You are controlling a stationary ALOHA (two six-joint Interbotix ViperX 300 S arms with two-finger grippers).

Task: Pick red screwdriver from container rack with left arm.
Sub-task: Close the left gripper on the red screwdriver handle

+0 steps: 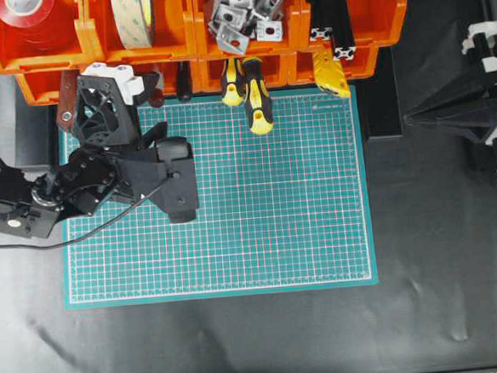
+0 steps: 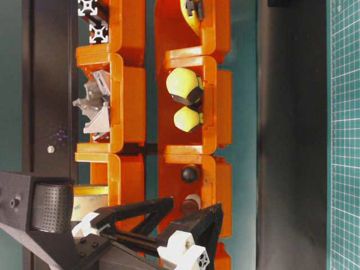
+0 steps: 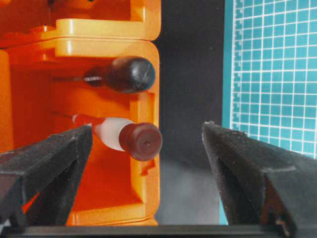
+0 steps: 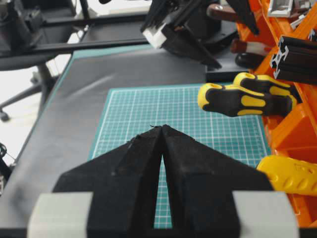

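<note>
Counting left to right: one left hand (image 3: 148, 163), fingers spread wide and empty before the container rack (image 3: 143, 25). One red screwdriver (image 3: 126, 139) lies in the bin between them, one dark-handled tool (image 3: 124, 74) beside it. Two yellow-and-black screwdrivers (image 1: 250, 92) follow; one right hand (image 4: 162, 130) is pressed together.

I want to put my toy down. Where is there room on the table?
Most of the green mat is bare, right of the left arm and below the yellow screwdrivers. It is crowded up by the orange bins.
</note>
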